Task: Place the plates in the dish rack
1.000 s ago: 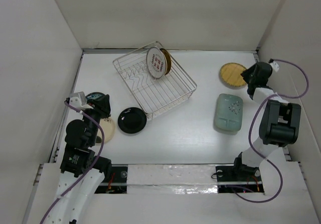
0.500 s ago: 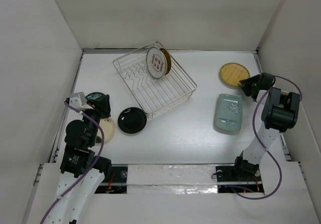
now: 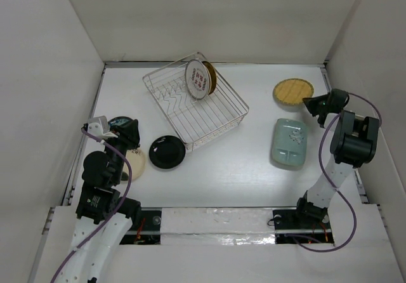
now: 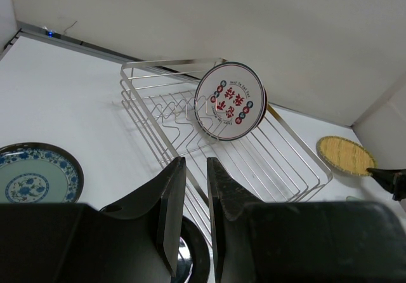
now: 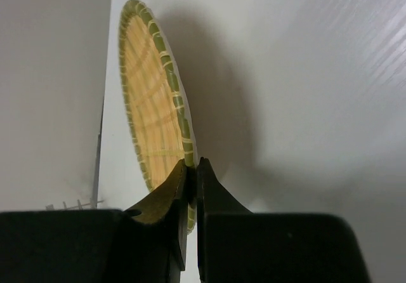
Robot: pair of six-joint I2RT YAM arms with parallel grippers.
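The silver wire dish rack (image 3: pixel 209 115) stands at the back middle; it also shows in the left wrist view (image 4: pixel 279 162). A white plate with red marks (image 3: pixel 196 79) stands upright in it, with a brown-and-gold plate (image 3: pixel 210 75) right behind. My right gripper (image 3: pixel 311 103) is shut on the rim of the tan round plate (image 3: pixel 292 92), which is tilted off the table in the right wrist view (image 5: pixel 152 105). My left gripper (image 3: pixel 130 134) is nearly shut and empty, above the teal patterned plate (image 3: pixel 116 123), near the black plate (image 3: pixel 167 151) and the cream plate (image 3: pixel 136 164).
The pale green rectangular plate (image 3: pixel 290 143) lies just in front of my right gripper. White walls close in the table on the left, back and right. The rack sits askew, with one corner toward the black plate.
My right arm has dropped low beside the tan plate and its gripper has closed on the rim. The tan plate has shifted slightly back and left. The left arm has not moved.
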